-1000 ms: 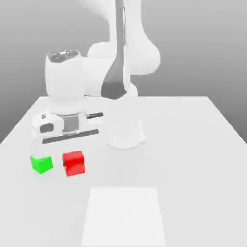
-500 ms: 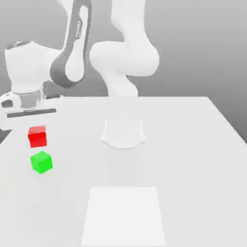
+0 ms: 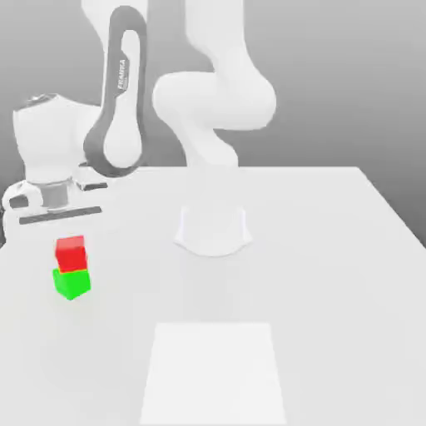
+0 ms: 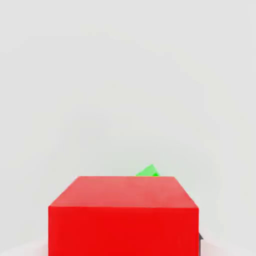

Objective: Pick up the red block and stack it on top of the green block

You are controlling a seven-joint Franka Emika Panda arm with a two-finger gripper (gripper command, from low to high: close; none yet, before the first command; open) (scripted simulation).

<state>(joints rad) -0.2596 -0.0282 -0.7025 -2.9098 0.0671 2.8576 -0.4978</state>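
The red block (image 3: 71, 252) hangs directly over the green block (image 3: 72, 284) near the exterior view's left table edge. Their faces look to meet, though I cannot tell whether the red one rests its weight there. My gripper (image 3: 66, 235) comes down from the white hand (image 3: 52, 200) straight above and is shut on the red block. In the hand view the red block (image 4: 123, 215) looms close, and one corner of the green block (image 4: 148, 171) peeks out past it.
The arm's white base (image 3: 212, 230) stands at the table's middle, to the exterior view's right of the blocks. A paler rectangular patch (image 3: 214, 373) lies flat on the white table (image 3: 333, 274) toward the front.
The red block left the table beside the green one, travelled toward the exterior view's left in my gripper, and has now come down onto the green block's top.
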